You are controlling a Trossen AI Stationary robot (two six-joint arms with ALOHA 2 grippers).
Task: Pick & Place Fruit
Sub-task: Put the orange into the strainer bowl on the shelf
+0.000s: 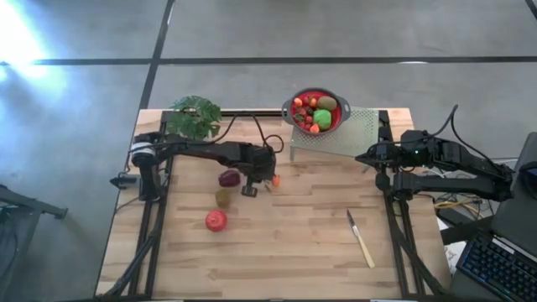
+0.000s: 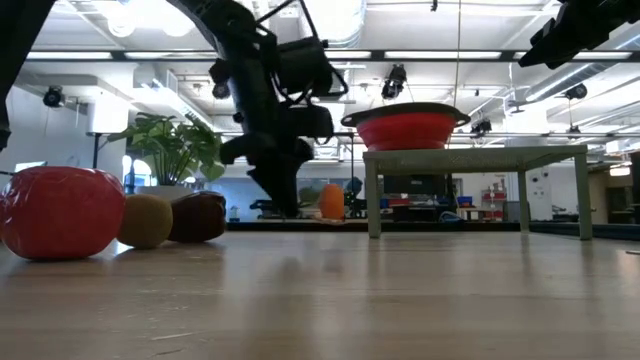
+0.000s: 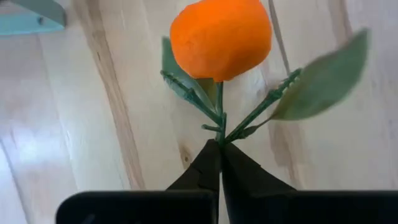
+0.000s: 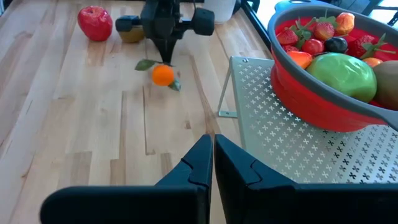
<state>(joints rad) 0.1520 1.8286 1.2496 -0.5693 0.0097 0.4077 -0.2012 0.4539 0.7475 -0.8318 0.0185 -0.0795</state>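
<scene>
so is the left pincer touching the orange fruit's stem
Touching. The left wrist view shows the left pincer shut on the green stem just below the orange fruit.

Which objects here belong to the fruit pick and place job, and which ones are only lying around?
Belongs to the job:
- orange fruit, its stem pinched by the left gripper
- red fruit, brown fruit, dark red fruit
- red colander holding fruit, on the perforated stand

Just lying about:
- knife
- potted plant
- right gripper, waiting, shut
</scene>
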